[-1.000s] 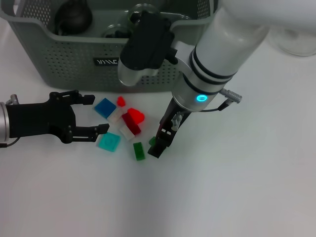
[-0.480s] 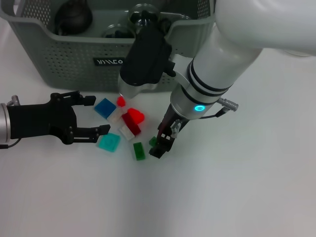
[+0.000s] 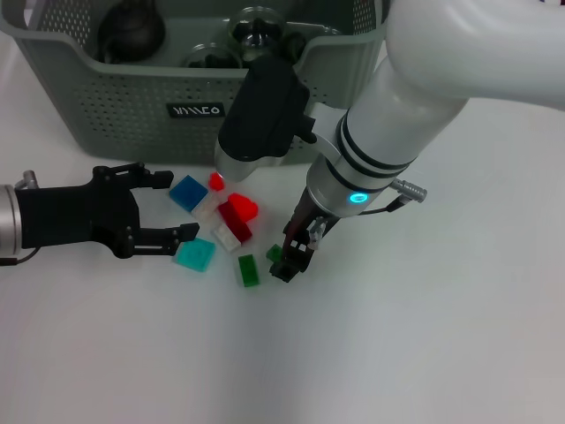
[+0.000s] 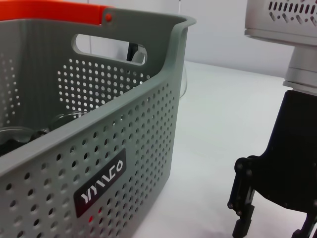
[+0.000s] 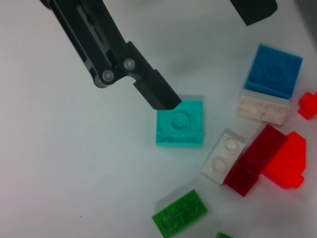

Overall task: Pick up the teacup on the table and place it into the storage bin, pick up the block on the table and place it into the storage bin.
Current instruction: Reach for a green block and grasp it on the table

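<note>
Several small blocks lie on the white table in front of the storage bin (image 3: 132,106): a blue block (image 3: 187,192), a red one (image 3: 244,206), a teal one (image 3: 194,254), a green one (image 3: 249,270) and a tiny green one (image 3: 273,253). My left gripper (image 3: 179,205) is open, low at the left, its fingertips flanking the near side of the blue block (image 5: 274,72) and beside the teal block (image 5: 180,128). My right gripper (image 3: 287,262) points down next to the tiny green block; in the left wrist view the right gripper (image 4: 275,228) looks open. No teacup shows on the table.
Inside the bin sit a dark teapot (image 3: 131,31) and glassware (image 3: 256,26). A clear glass vessel (image 3: 530,71) stands on the table at the far right. The bin's perforated wall with its black label (image 4: 100,184) is close to the left wrist.
My right arm has come down slightly, its gripper staying by the tiny green block. The left gripper and the blocks have not moved.
</note>
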`<state>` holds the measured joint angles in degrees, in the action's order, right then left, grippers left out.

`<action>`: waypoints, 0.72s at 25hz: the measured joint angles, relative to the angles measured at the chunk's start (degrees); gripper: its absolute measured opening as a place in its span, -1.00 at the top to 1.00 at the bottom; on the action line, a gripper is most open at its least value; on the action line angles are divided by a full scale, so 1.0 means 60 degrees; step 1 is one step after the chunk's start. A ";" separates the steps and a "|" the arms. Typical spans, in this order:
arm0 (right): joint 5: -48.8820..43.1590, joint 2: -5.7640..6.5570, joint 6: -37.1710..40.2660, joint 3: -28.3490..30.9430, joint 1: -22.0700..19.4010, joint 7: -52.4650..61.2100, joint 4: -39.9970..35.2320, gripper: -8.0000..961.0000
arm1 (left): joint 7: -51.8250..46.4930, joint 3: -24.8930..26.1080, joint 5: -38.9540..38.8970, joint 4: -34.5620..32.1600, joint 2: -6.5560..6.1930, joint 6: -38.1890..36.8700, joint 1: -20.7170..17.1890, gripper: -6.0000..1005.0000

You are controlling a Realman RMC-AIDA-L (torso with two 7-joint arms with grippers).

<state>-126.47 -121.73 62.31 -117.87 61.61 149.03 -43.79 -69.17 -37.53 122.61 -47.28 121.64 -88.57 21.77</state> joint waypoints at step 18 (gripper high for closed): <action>-0.0001 0.0000 -0.0011 -0.0118 0.0001 0.0013 -0.0007 0.16 | 0.0044 0.0000 0.0000 0.0000 0.0014 0.0070 0.0004 -0.71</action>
<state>-126.47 -121.73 62.25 -118.58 61.61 149.11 -43.83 -68.90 -37.53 122.61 -47.28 121.73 -88.15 21.80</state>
